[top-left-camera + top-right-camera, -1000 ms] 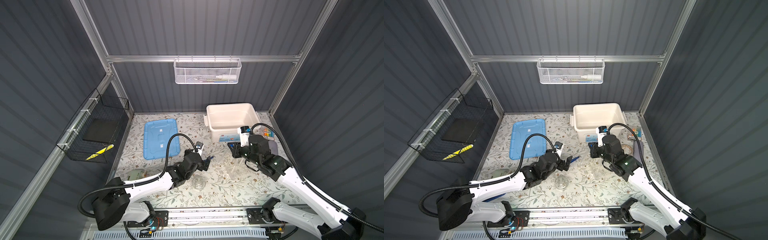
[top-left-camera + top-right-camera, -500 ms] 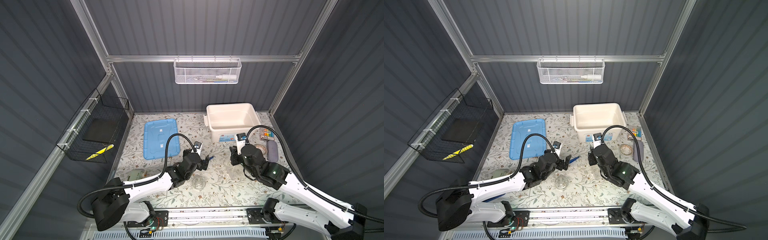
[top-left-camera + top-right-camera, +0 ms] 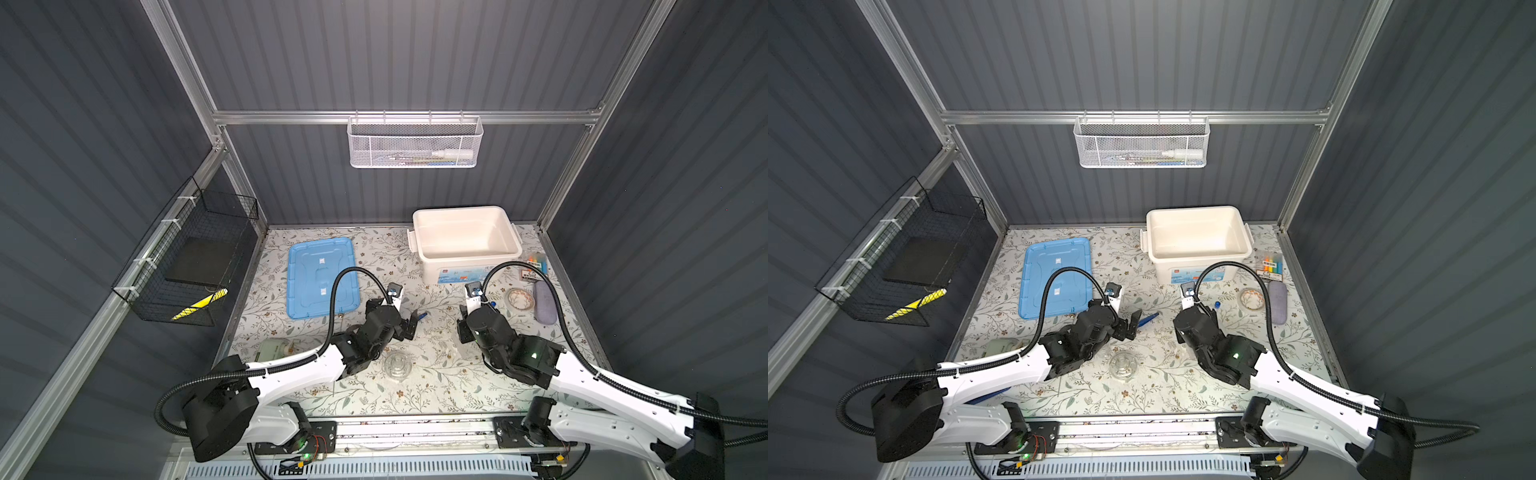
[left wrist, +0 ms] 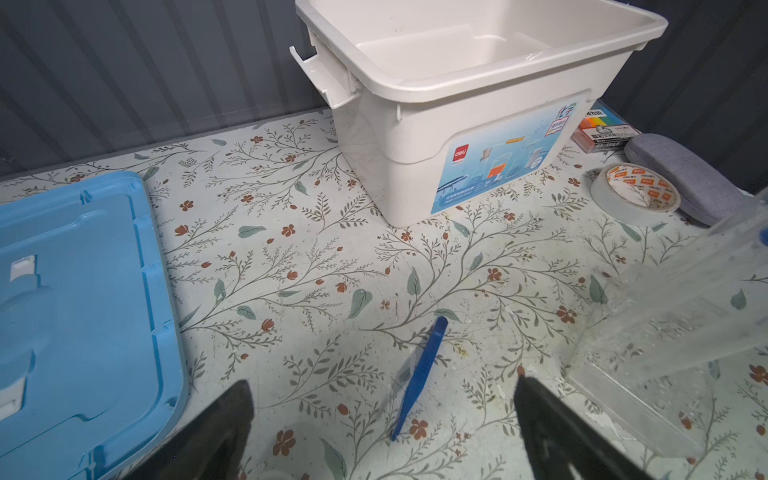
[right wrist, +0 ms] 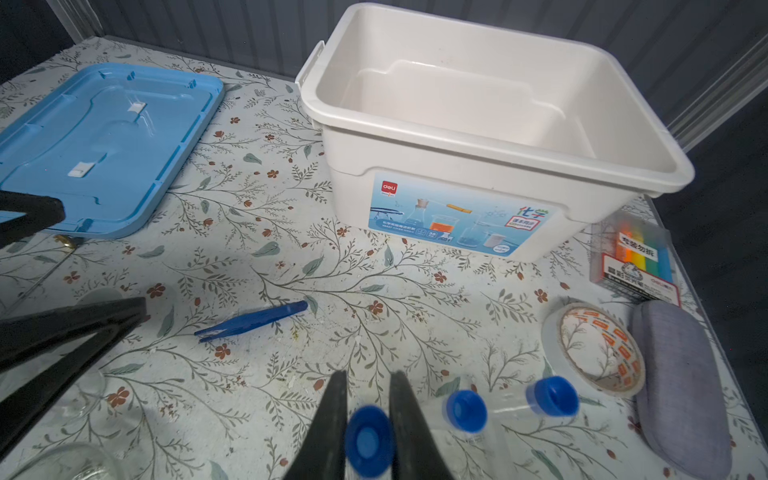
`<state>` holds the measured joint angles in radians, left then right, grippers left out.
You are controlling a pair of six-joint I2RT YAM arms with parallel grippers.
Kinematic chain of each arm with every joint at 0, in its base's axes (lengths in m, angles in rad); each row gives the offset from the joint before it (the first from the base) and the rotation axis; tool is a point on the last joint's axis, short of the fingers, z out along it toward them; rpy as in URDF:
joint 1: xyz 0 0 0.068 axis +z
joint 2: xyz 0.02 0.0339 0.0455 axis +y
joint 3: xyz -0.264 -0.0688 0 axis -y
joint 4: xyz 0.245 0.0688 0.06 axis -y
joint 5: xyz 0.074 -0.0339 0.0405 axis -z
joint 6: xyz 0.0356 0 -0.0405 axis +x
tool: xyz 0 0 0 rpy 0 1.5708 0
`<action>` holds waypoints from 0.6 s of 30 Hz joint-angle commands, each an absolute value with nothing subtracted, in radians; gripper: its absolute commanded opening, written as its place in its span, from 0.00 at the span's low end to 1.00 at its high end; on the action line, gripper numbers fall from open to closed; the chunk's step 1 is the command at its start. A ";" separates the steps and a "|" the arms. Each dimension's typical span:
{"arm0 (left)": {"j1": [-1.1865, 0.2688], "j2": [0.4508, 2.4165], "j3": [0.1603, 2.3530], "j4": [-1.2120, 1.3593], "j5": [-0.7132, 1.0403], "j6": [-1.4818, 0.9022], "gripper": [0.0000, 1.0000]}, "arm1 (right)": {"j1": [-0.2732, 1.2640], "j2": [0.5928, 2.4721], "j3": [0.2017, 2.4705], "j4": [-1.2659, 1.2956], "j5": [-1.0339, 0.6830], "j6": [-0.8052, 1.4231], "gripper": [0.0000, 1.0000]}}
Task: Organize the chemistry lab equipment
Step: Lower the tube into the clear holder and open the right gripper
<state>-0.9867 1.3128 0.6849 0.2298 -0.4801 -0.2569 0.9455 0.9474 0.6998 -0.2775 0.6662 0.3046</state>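
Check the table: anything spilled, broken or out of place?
Nothing looks spilled or broken. The white bin is empty, its blue lid off; blue tweezers lie loose on the mat and two capped test tubes lean in a clear rack. The right gripper holds a third tube.

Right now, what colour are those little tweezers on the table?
Blue tweezers, clearest in the right wrist view.

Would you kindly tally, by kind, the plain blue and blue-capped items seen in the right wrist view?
Blue-capped test tubes: 3
Blue tweezers: 1
Blue lid: 1
Total: 5
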 commanded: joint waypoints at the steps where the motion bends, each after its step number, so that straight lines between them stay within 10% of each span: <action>1: -0.982 1.316 0.677 0.233 -0.502 -0.272 1.00 | 0.950 0.944 0.670 -0.222 0.719 0.302 0.13; 18: -0.982 1.331 0.686 0.235 -0.498 -0.273 1.00 | 0.947 0.971 0.641 -0.195 0.720 0.285 0.14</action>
<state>-0.9867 1.3205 0.6849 0.2295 -0.4801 -0.2596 0.9451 0.9592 0.6373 -0.1638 0.7002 0.2935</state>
